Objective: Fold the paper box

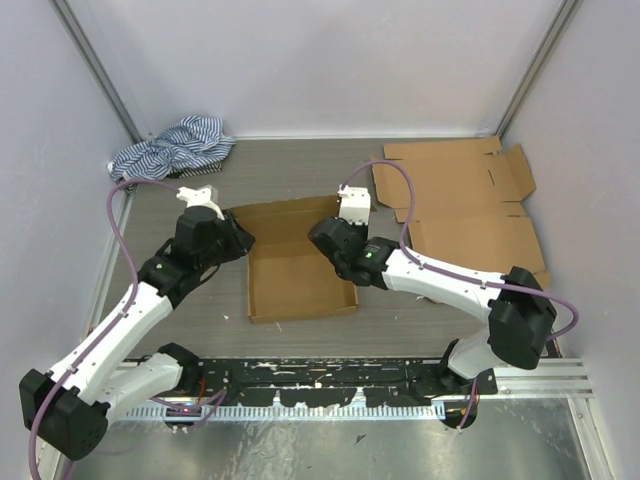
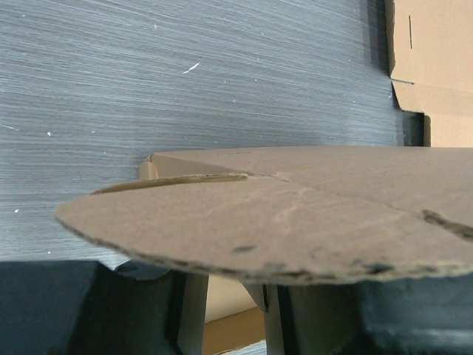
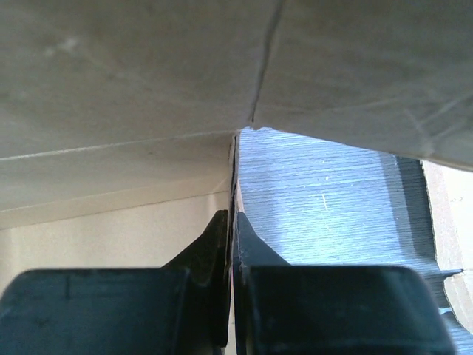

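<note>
The brown paper box (image 1: pixel 295 275) lies in the middle of the table as an open tray with raised walls. My left gripper (image 1: pixel 236 240) is at its left rear corner. In the left wrist view a rounded cardboard flap (image 2: pixel 281 222) lies across the fingers (image 2: pixel 192 310); they stand apart, with the box's inside showing between them. My right gripper (image 1: pixel 335 245) is at the right wall. In the right wrist view it (image 3: pixel 233 218) is shut on the thin edge of that wall (image 3: pixel 235 170), with a flap (image 3: pixel 148 66) overhead.
Flat, unfolded cardboard sheets (image 1: pixel 465 200) lie at the back right. A striped blue and white cloth (image 1: pixel 175 148) is bunched at the back left corner. Grey side walls enclose the table. A metal rail (image 1: pixel 330 385) runs along the near edge.
</note>
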Controlling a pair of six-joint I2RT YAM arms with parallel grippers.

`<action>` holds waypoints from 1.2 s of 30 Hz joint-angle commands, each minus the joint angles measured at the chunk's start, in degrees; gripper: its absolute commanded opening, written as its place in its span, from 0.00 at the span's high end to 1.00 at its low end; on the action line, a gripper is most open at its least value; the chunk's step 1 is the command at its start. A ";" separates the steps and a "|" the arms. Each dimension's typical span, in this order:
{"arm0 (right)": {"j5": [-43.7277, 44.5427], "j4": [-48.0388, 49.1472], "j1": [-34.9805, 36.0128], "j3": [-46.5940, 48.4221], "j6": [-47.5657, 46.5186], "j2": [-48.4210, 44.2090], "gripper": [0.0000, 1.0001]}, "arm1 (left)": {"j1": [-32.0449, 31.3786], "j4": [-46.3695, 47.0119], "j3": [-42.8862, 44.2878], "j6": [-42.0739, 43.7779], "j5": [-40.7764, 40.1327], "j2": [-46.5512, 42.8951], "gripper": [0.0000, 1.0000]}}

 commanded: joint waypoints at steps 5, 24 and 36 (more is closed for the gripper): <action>-1.95 -2.52 0.41 2.86 1.34 1.07 0.96 | -0.82 -1.13 -0.24 0.55 1.30 -2.45 0.63; -28.73 -15.46 3.03 -6.17 0.69 -7.94 0.62 | -3.94 -11.65 -8.91 -3.24 5.02 -12.67 0.63; -46.23 -19.80 7.10 -4.35 -5.51 -19.05 0.42 | -4.58 -16.78 -10.33 -2.91 4.93 -19.33 0.63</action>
